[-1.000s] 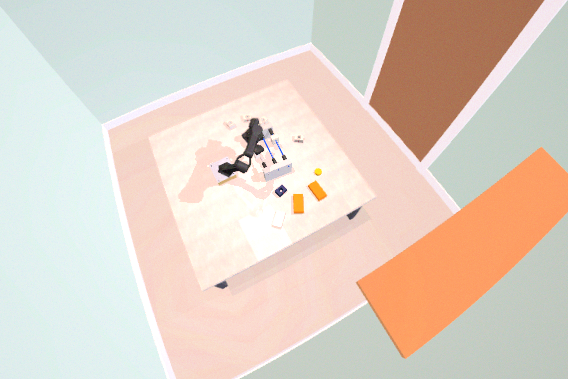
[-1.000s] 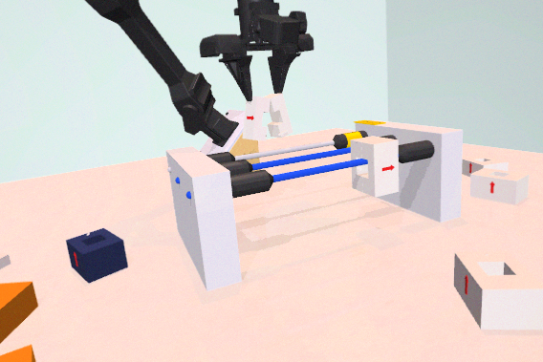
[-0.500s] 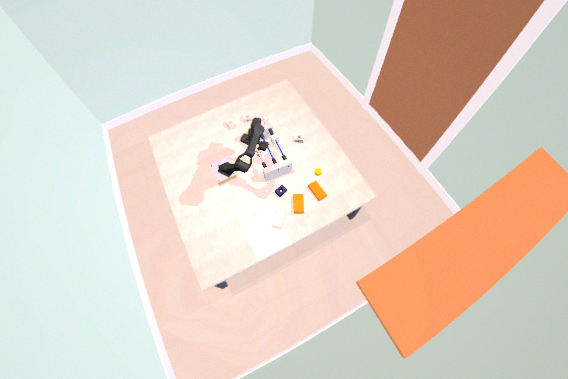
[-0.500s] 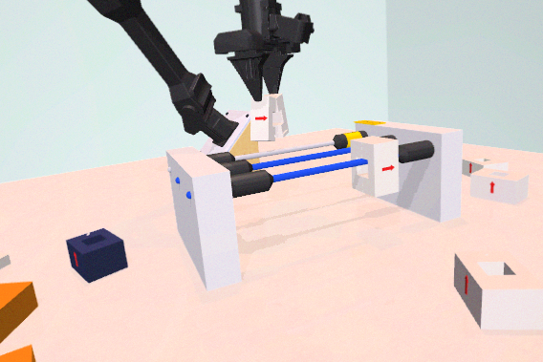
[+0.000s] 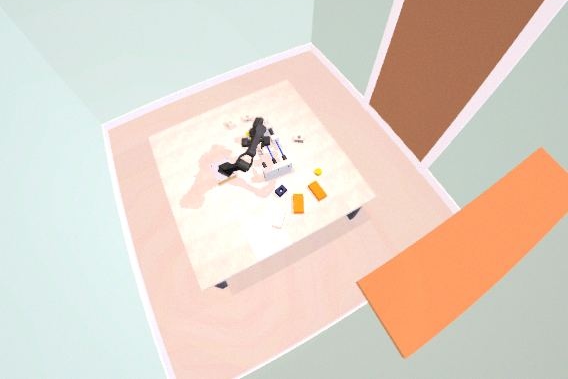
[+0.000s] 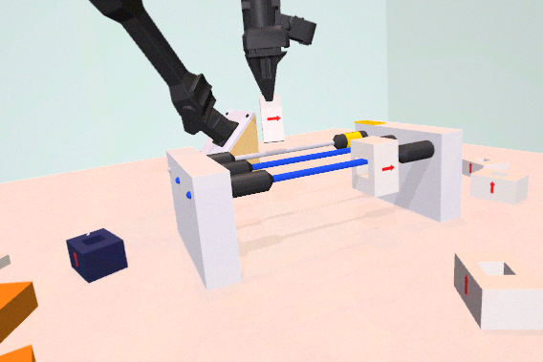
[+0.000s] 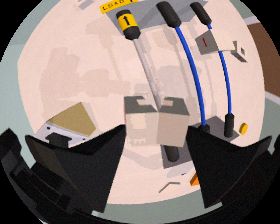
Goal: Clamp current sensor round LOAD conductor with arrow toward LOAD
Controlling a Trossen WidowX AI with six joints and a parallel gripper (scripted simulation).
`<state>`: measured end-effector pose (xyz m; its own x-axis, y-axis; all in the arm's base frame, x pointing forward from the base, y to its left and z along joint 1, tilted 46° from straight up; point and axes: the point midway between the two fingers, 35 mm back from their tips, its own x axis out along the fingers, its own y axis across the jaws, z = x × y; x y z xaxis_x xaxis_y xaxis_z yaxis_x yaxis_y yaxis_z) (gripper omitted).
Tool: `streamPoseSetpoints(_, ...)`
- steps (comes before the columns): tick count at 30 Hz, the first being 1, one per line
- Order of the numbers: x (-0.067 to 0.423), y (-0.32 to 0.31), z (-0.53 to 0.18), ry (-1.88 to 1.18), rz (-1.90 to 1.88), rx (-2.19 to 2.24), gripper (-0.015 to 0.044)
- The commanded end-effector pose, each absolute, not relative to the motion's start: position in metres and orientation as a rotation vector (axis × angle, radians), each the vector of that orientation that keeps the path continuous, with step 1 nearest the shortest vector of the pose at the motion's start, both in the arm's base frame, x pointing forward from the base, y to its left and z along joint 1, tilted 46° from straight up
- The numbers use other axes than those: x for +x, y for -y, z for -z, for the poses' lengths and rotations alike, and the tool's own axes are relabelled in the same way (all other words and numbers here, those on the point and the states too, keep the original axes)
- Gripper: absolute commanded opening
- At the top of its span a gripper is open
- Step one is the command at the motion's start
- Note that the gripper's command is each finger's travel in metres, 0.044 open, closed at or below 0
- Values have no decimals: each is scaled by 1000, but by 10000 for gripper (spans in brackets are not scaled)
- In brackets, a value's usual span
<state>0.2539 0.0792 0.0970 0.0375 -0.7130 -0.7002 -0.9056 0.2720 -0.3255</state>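
Observation:
My gripper (image 6: 269, 95) (image 7: 156, 129) (image 5: 256, 129) points straight down and is shut on the white split-core sensor (image 6: 272, 121) (image 7: 157, 121). The sensor's red arrow points right, toward the yellow LOAD marker (image 6: 369, 122) (image 7: 118, 4). The sensor hangs directly over the grey conductor (image 6: 292, 148) (image 7: 148, 63), its lower edge just above it. In the wrist view its two halves sit on either side of the conductor's line. The conductor ends in a yellow ferrule (image 6: 351, 138) (image 7: 127, 22) at the LOAD side.
Two blue conductors (image 6: 306, 174) (image 7: 191, 63) run beside the grey one between the rack's white end blocks (image 6: 206, 223) (image 6: 430, 180). A closed white sensor (image 6: 378, 167) sits on the front one. Loose white sensors (image 6: 499, 186) (image 6: 497, 294), a dark blue block (image 6: 97, 253) and orange blocks (image 5: 317, 190) lie around.

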Motion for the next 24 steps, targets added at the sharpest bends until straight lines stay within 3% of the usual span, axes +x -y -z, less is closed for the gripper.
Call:
streamPoseSetpoints(1, 258, -78, -98, -1730, -418, -1594, 0)
streamPoseSetpoints(8, 263, -77, -99, -1732, -616, -1740, 0)
streamPoseSetpoints(24, 265, -64, -86, -1731, -621, -1743, 0)
